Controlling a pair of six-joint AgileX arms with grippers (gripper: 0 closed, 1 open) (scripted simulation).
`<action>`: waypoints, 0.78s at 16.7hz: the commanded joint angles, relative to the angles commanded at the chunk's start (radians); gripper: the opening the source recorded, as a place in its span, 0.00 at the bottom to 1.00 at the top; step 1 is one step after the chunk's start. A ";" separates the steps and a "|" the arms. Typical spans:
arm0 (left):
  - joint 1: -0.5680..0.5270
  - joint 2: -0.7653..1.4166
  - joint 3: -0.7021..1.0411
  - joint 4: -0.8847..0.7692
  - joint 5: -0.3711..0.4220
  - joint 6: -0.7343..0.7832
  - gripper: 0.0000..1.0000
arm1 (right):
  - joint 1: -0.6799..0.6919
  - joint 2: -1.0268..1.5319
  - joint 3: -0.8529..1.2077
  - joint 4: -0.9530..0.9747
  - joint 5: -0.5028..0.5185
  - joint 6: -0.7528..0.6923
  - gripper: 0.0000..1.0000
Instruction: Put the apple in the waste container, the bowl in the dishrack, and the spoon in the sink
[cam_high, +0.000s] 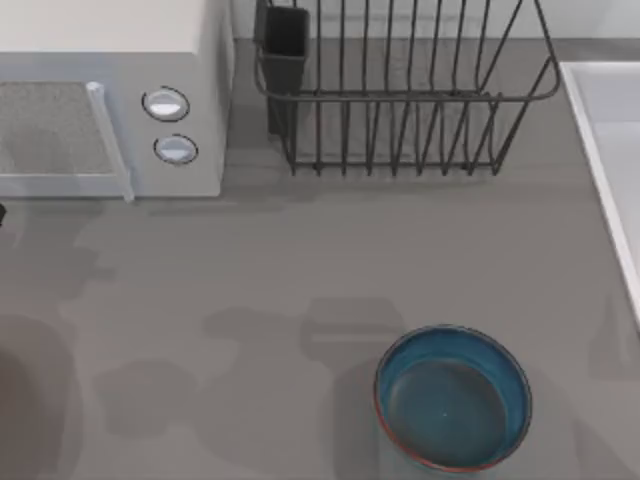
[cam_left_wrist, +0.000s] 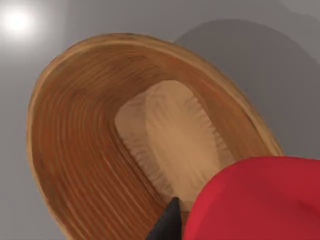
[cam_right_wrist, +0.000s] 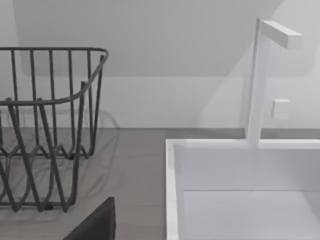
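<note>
The apple (cam_left_wrist: 260, 200) sits against 1 dark fingertip of the left gripper (cam_left_wrist: 167, 225), directly above the wooden waste container (cam_left_wrist: 85, 150); grip state cannot be told. The bowl (cam_high: 452, 397) stands near the bench's front edge.

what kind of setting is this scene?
Most likely a rendered kitchen counter: a wire dishrack at the back, a white microwave at the left, and a pale sink with a faucet at the right edge. A blue bowl sits up front.
</note>
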 joint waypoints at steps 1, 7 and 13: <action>0.041 -0.019 -0.018 -0.021 -0.018 -0.035 0.00 | 0.000 0.000 0.000 0.000 0.000 0.000 1.00; 0.101 -0.049 -0.049 -0.060 -0.052 -0.090 0.00 | 0.000 0.000 0.000 0.000 0.000 0.000 1.00; 0.113 -0.033 -0.151 0.060 -0.050 -0.074 0.00 | 0.000 0.000 0.000 0.000 0.000 0.000 1.00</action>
